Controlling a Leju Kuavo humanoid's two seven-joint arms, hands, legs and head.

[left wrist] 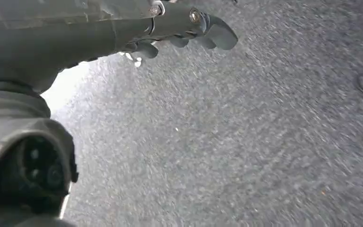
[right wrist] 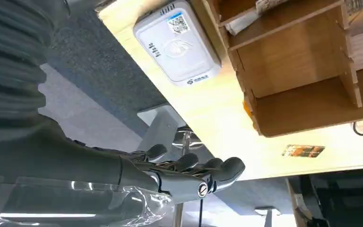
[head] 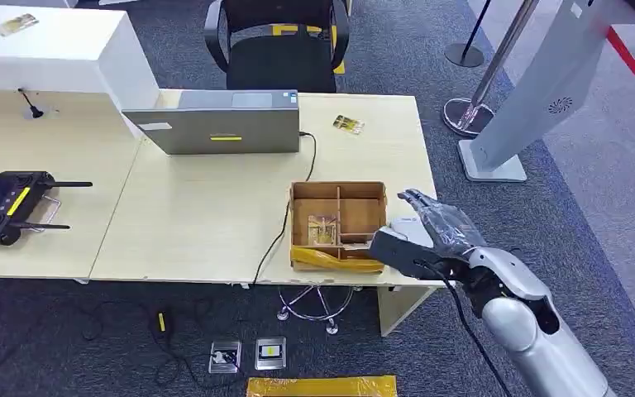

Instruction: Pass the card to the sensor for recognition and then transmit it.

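You are looking at three cards: one yellowish patterned card (head: 322,228) lying flat in a compartment of the divided cardboard box (head: 355,192), another (head: 348,124) lying loose on the counter (head: 198,215) beyond it, a third on top of the white cabinet at the far left. One white sensor (right wrist: 177,45) is sitting just beside the box. Your right hand (head: 430,231) is hovering over it, fingers (right wrist: 217,170) slightly spread, holding nothing. Your left hand (left wrist: 170,33) is hanging over carpet, fingers loosely curled, empty. One laptop (head: 219,120) is standing behind.
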